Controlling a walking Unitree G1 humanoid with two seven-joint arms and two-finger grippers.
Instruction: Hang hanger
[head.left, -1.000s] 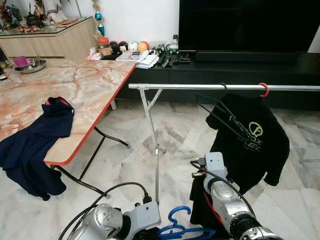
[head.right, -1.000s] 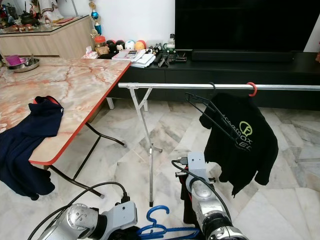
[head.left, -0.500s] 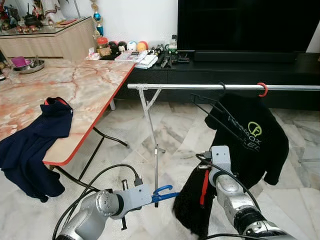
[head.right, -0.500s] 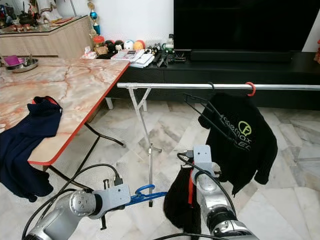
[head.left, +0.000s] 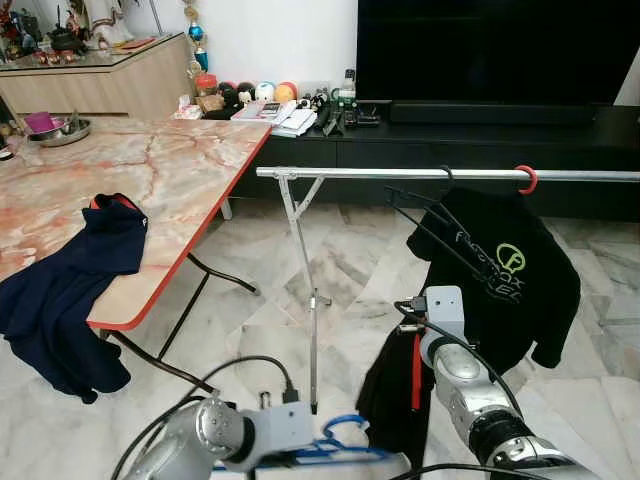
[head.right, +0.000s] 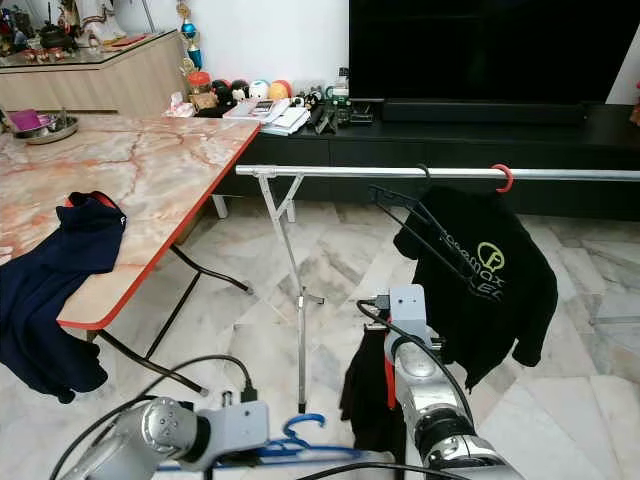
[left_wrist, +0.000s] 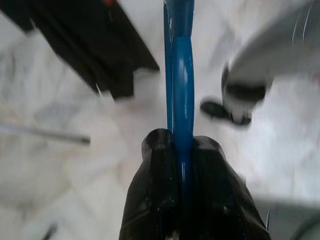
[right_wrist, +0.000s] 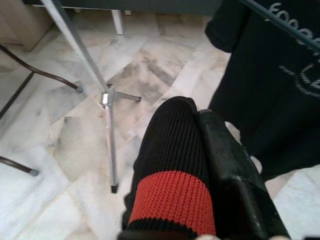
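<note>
While the blue plastic hanger (head.left: 345, 448) was low in front of the robot, well above the floor, the left gripper (left_wrist: 181, 165) was clenched on its shaft, the blue bar running straight out between the two black fingers (left_wrist: 152, 190). Its long axis lay roughly level, hook end curling up just beside the silver upright of the stand. The horizontal silver clothes rail (head.left: 400, 173) sat well above and ahead of that hook (a long lift, judged from the head views). The right gripper (right_wrist: 200, 165) was closed on a black knit garment with a red band (right_wrist: 172, 197), held beside the black printed T-shirt (head.left: 510, 275) hanging on the rail. Left arm judged nearer for the hanging move; free rail lay left of the empty black wire hanger (head.left: 430, 225).
</note>
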